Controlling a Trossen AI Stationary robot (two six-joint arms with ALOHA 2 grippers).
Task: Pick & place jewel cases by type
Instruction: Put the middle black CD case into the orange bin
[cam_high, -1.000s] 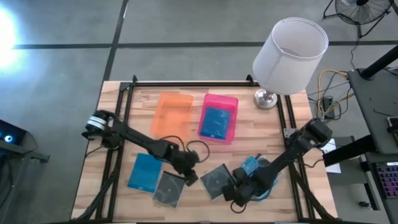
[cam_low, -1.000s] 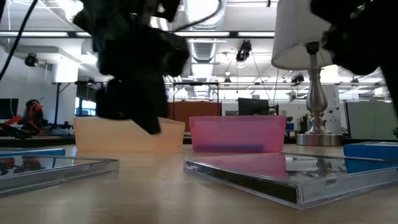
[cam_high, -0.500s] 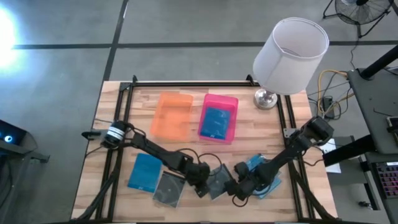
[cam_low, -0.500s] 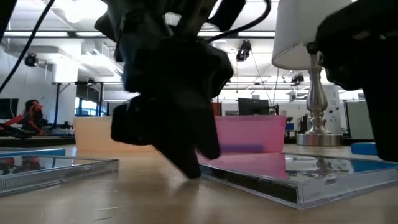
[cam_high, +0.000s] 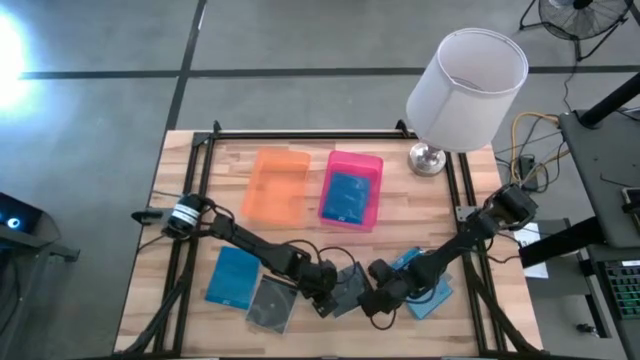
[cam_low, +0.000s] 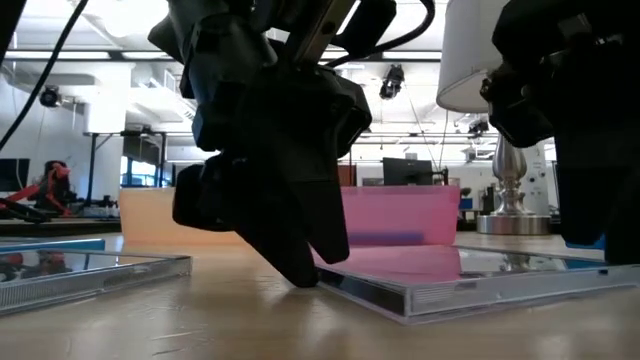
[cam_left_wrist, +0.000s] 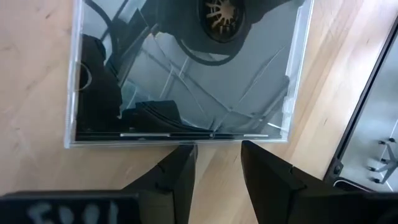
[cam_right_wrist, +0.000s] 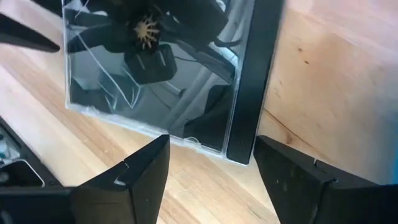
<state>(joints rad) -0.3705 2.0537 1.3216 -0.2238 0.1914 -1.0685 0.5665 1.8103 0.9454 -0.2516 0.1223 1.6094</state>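
Observation:
A dark jewel case (cam_high: 348, 285) lies flat on the table between my two grippers. My left gripper (cam_high: 324, 299) is open, with its fingertips at the case's left edge (cam_left_wrist: 186, 138). My right gripper (cam_high: 373, 300) is part open at the case's right side, and the case's black spine corner (cam_right_wrist: 241, 149) lies between its fingers. A second dark case (cam_high: 270, 303) lies flat beside a blue case (cam_high: 235, 275). Another blue case (cam_high: 432, 296) lies under my right arm. The third blue case (cam_high: 347, 197) lies in the pink tray (cam_high: 374, 165). My left gripper has both fingertips (cam_left_wrist: 184, 154) against the dark case's clear edge (cam_left_wrist: 211, 135), coming slanting down from the table's left. The case (cam_low: 470, 275) lies flat on the table. My right gripper: I cannot tell whether its fingers touch the case.
The orange tray (cam_high: 262, 192) stands beside the pink tray toward the table's far edge. A lamp with a white shade (cam_high: 467, 75) stands at the far right corner. Bare wood shows along the near edge, in front of the cases.
My left gripper has moved toward the table's right and near edge and down to the dark case's left edge. My right gripper has moved a little toward the table's left, up to the case's other side. The case has shifted and turned slightly on the table.

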